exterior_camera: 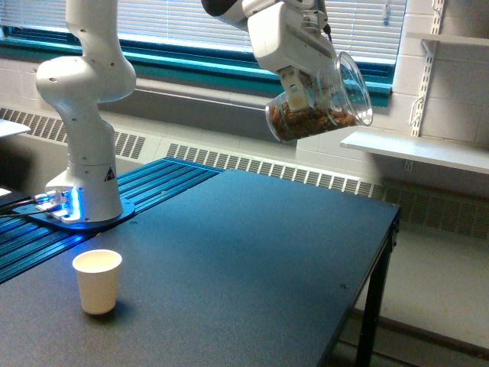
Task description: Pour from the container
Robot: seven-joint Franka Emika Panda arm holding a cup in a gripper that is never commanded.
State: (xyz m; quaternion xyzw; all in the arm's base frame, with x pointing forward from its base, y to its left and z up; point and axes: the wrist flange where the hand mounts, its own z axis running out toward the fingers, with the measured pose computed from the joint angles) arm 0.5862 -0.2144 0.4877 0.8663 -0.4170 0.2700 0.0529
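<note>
Gripper (pixel 299 90) fingers were clamped on the clear plastic cup (pixel 325 103), holding it high above the dark table (pixel 252 252), near the exterior view's upper right. That container lay tipped on its side, wide rim facing the exterior view's right, with brown pieces (pixel 309 121) heaped along its lower wall. Well apart, a white paper cup (pixel 98 280) stood upright on the table, near the arm's base (pixel 88 199).

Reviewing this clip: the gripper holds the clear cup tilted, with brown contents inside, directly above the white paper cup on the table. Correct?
Not quite. In the exterior view the clear cup is tilted in the gripper with brown contents, but the white paper cup stands far off toward the view's left on the table, not below it.
</note>
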